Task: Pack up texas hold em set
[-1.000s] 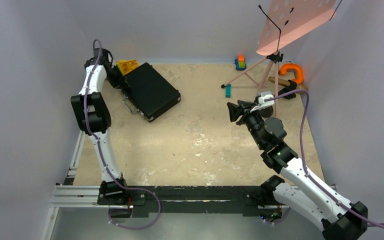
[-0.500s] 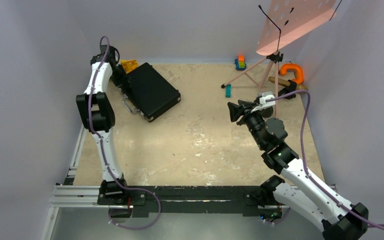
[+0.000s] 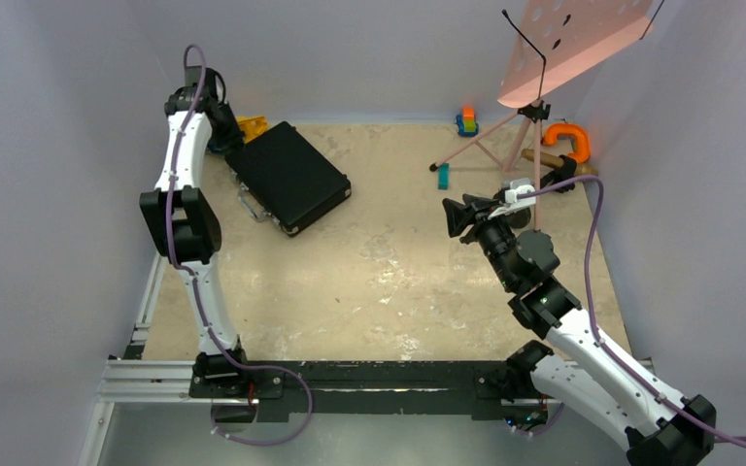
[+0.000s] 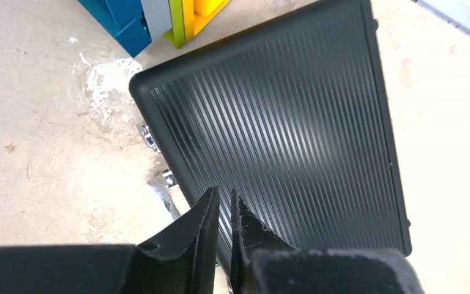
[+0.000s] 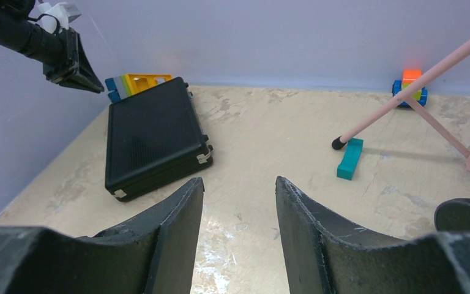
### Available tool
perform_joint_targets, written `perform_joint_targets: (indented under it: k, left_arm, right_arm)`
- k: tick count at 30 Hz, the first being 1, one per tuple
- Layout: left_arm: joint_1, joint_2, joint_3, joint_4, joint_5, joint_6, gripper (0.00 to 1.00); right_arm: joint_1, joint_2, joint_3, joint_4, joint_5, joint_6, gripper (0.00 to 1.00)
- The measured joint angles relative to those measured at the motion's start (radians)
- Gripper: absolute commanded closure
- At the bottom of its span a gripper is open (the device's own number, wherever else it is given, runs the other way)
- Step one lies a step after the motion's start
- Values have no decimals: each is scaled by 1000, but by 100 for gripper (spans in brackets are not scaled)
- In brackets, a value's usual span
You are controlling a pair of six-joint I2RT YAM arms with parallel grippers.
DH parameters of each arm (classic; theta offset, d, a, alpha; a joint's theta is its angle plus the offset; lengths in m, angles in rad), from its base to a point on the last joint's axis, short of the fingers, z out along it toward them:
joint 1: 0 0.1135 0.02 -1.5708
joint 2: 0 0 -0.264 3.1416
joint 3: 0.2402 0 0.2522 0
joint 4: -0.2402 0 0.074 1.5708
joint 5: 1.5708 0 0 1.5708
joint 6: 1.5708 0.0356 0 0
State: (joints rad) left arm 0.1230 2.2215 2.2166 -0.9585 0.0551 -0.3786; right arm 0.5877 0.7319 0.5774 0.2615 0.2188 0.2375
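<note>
Black ribbed briefcase (image 3: 289,176) lies flat on the table (image 3: 389,291), far left, lid down. It sits askew to the table edges. From the right wrist view I see silver corner pieces on its near edge, and the left wrist view shows small metal fittings along its left side.

Left gripper (image 4: 223,196): raised off the table above the far-left corner of the case and pointing down at the ribbed lid. Jaws stand a narrow slit apart with nothing between them. It touches neither the case nor the blocks, as far as I can tell.

Right gripper (image 5: 238,182): held above the middle-right of the table, aimed left and far toward the case, well apart from it. Jaws stand moderately apart and are empty.

Other items:
- yellow and blue toy blocks (image 3: 250,126) in the far-left corner, just beyond the case
- teal block (image 5: 349,158) lying flat on the table, far right of centre, beside one foot of the pink music stand (image 3: 568,39)
- small orange, green and blue toy (image 5: 410,86) against the far wall
- orange curved piece (image 3: 569,141) at the far right, behind the stand's legs
</note>
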Motion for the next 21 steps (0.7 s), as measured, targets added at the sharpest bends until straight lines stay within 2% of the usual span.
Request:
perform_joint_targets:
  k: [4,10,15,18,21]
  left_arm:
    - [0,8,5,-9,2,-3,83]
    - [0,127,-13,-45,16,-5,85]
    - [8,112,-27,-38,27,-2,84]
    - [5,103,-40,-25,27,5,76]
    - [3,59,-105,14,30,13,59]
  right_arm:
    - [0,0,0,0,0,0,49]
    - [0,0,0,0,0,0,49]
    - [0,0,0,0,0,0,49]
    - [0,0,0,0,0,0,49]
    - [0,0,0,0,0,0,49]
